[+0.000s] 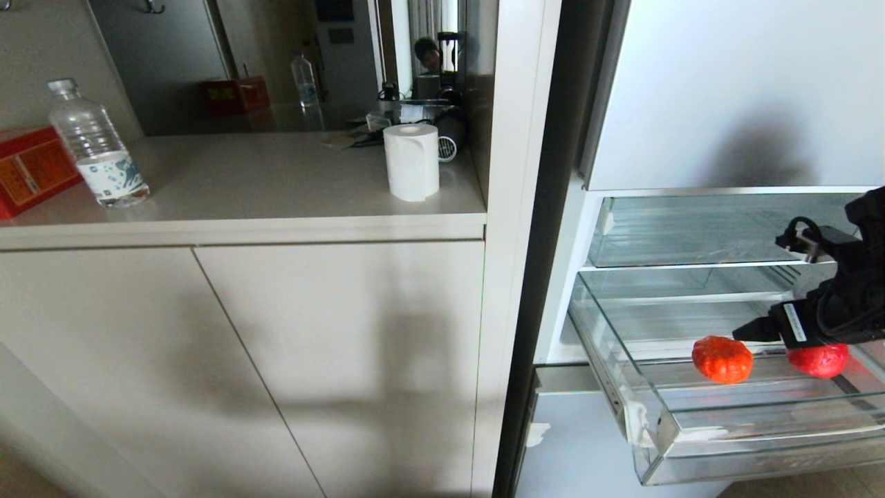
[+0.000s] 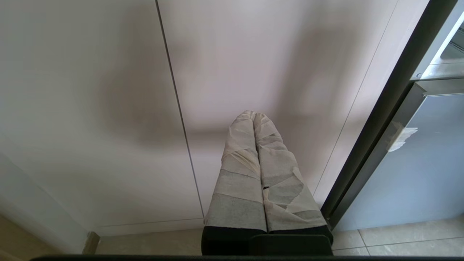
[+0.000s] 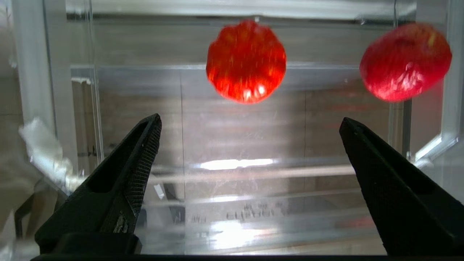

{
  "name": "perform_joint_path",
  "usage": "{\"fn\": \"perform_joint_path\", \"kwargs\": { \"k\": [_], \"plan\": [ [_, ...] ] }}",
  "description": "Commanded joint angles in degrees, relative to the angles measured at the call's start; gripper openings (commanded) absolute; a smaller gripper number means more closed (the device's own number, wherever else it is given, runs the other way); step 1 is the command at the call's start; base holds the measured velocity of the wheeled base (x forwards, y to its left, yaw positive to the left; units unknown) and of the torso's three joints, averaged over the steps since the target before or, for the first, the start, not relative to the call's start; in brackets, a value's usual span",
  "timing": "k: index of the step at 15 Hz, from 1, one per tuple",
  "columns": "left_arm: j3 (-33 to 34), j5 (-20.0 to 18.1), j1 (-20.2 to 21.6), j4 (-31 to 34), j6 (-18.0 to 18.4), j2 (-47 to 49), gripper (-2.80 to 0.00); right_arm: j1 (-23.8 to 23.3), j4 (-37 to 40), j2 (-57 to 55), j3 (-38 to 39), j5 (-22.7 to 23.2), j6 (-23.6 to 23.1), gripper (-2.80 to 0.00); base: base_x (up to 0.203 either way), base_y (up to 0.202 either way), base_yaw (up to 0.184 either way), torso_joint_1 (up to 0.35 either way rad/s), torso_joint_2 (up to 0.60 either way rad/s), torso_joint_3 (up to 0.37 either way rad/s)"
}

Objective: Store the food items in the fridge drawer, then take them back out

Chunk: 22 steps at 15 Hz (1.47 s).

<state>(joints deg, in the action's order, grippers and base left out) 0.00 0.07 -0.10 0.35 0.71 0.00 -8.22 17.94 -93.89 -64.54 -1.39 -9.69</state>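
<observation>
The fridge drawer (image 1: 691,443) stands pulled out of the fridge (image 1: 726,90). Two red food items lie on its ribbed bottom (image 3: 235,181). One is an orange-red ribbed tomato-like fruit (image 1: 722,359) (image 3: 246,61). To its right lies a smoother glossy red fruit (image 1: 819,360) (image 3: 406,61), partly hidden in the head view by my right gripper (image 1: 760,328). That right gripper (image 3: 250,121) is open wide inside the drawer, empty, with both fruits a little beyond its fingertips. My left gripper (image 2: 252,115) has tape-wrapped fingers pressed together and hangs low before the cabinet doors, holding nothing.
A shallower clear drawer (image 1: 691,232) sits just above the open one. Left of the fridge, a counter (image 1: 242,228) carries a water bottle (image 1: 97,145), a red box (image 1: 28,169) and a paper roll (image 1: 411,160). Cabinet doors (image 1: 207,360) run below it.
</observation>
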Motion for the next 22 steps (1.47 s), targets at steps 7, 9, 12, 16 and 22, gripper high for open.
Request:
{"fn": "perform_joint_path", "kwargs": {
  "k": [7,9,12,16,22],
  "plan": [
    [0.0,0.01,0.01,0.0,0.0,0.09,-2.8,3.73,-0.27,-12.45,-6.48,-6.25,0.47,0.0,0.0,0.0,0.0,0.0,0.0,0.0],
    [0.0,0.01,0.01,0.0,0.0,0.09,-2.8,3.73,-0.27,-14.48,-7.48,-6.63,1.01,0.0,0.0,0.0,0.0,0.0,0.0,0.0],
    [0.0,0.01,0.01,0.0,0.0,0.09,-2.8,3.81,-0.07,-18.29,-12.93,-7.66,1.06,0.0,0.0,0.0,0.0,0.0,0.0,0.0],
    [0.0,0.01,0.01,0.0,0.0,0.09,-2.8,3.82,-0.1,-22.67,-13.76,-8.1,1.2,0.0,0.0,0.0,0.0,0.0,0.0,0.0],
    [0.0,0.01,0.01,0.0,0.0,0.09,-2.8,3.91,-0.27,-25.97,-14.12,-8.1,2.01,0.0,0.0,0.0,0.0,0.0,0.0,0.0]
  ]
}}
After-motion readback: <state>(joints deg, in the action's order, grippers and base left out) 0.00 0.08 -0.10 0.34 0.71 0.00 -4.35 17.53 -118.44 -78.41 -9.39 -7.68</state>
